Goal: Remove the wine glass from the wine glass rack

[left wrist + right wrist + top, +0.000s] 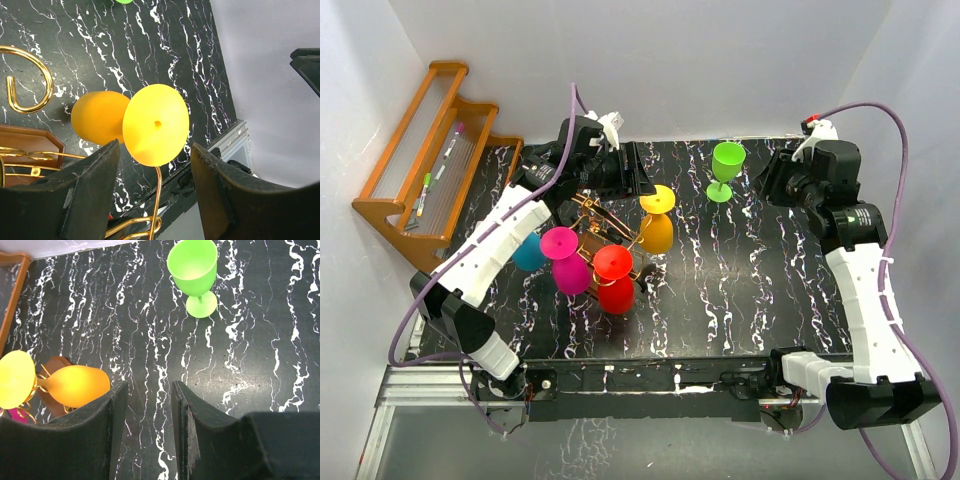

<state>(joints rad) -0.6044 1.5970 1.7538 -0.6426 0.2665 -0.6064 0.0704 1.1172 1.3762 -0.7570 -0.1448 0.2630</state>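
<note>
The wine glass rack [592, 212], a golden wire frame [26, 80] on a brown base [30, 142], carries several coloured glasses hanging upside down. A yellow wine glass [657, 230] hangs on its right arm, with its round foot [156, 131] facing my left wrist camera. My left gripper [642, 172] [155, 150] is open, its jaws on either side of that foot and close to its edges. A green wine glass [725, 168] [195, 270] stands upright on the table. My right gripper [767, 180] [149, 390] is open and holds nothing, a little right of the green glass.
Red [615, 280], magenta [565, 260] and teal [528, 252] glasses hang on the rack's near side. An orange-brown stepped shelf [425, 150] with pens stands at the far left. White walls close in the black marbled table [740, 280] at the back and sides.
</note>
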